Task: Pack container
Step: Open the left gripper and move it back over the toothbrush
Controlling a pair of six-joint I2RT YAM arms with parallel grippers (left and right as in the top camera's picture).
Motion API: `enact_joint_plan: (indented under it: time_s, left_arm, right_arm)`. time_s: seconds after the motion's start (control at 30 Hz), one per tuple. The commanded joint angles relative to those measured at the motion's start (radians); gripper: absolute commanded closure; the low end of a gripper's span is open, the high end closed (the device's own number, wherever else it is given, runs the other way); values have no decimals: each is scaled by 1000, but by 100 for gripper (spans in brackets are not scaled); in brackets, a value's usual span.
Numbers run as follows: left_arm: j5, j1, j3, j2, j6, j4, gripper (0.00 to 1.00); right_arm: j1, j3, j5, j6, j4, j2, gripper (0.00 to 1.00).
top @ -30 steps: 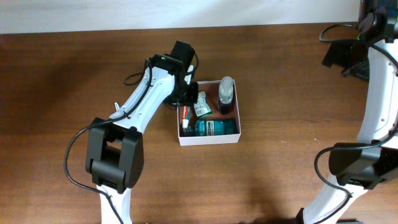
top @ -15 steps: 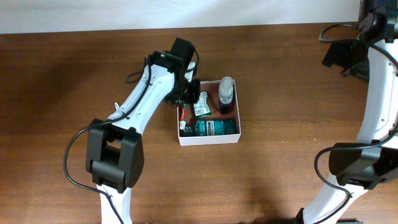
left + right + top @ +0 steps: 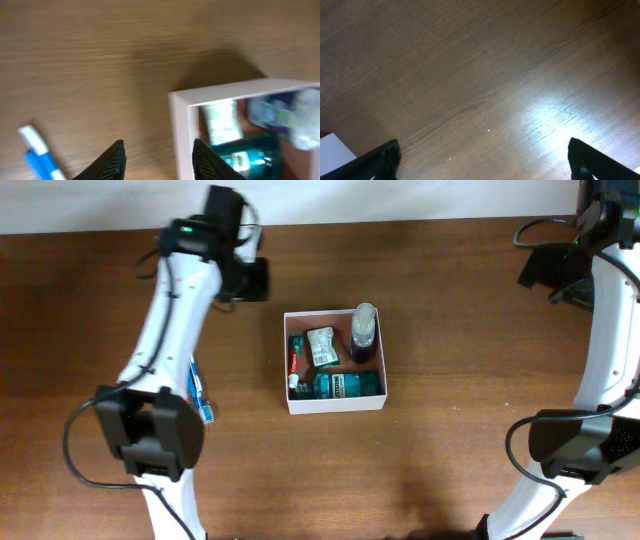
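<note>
The container [image 3: 336, 405], a shallow white-walled box with a reddish inside, sits mid-table. In it lie a red toothpaste tube [image 3: 294, 358], a green-and-white packet [image 3: 321, 346], a clear bottle with purple liquid [image 3: 364, 332] and a teal bottle [image 3: 346, 386]. My left gripper [image 3: 252, 278] hangs open and empty off the box's far left corner. In the left wrist view the left gripper [image 3: 160, 161] has its fingers either side of the container wall [image 3: 180, 125], above it. My right gripper [image 3: 545, 270] is wide open at the far right, over bare wood in the right wrist view [image 3: 485, 162].
A blue-and-white toothbrush [image 3: 201, 392] lies on the table left of the box, beside my left arm, and shows as the toothbrush [image 3: 39, 154] in the left wrist view. Cables trail at the top right corner [image 3: 535, 230]. A white corner [image 3: 334, 149] edges the right wrist view.
My left arm has pulled out of the container's left side and swung up and to the left, its jaws wider. The packet stays in the box. The right arm has not moved.
</note>
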Motion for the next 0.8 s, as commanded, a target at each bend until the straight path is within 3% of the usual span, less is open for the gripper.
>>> enact_joint_plan:
  time_s: [0.0, 0.13, 0.33, 0.5, 0.77]
  left_arm:
    - [-21, 80, 12, 5, 25, -27, 58]
    - [-21, 140, 11, 5, 25, -84, 64]
    - [-84, 169, -40, 5, 25, -146, 65]
    - [-140, 171, -161, 5, 24, -114, 75]
    - [-140, 187, -312, 5, 9, -46, 76]
  right_arm:
    - [-3, 17, 16, 1, 0, -28, 2]
    - [-3, 17, 16, 1, 0, -28, 2]
    - [-3, 17, 16, 1, 0, -28, 2]
    - [-3, 17, 16, 1, 0, -28, 2]
    - [-3, 17, 16, 1, 0, -28, 2]
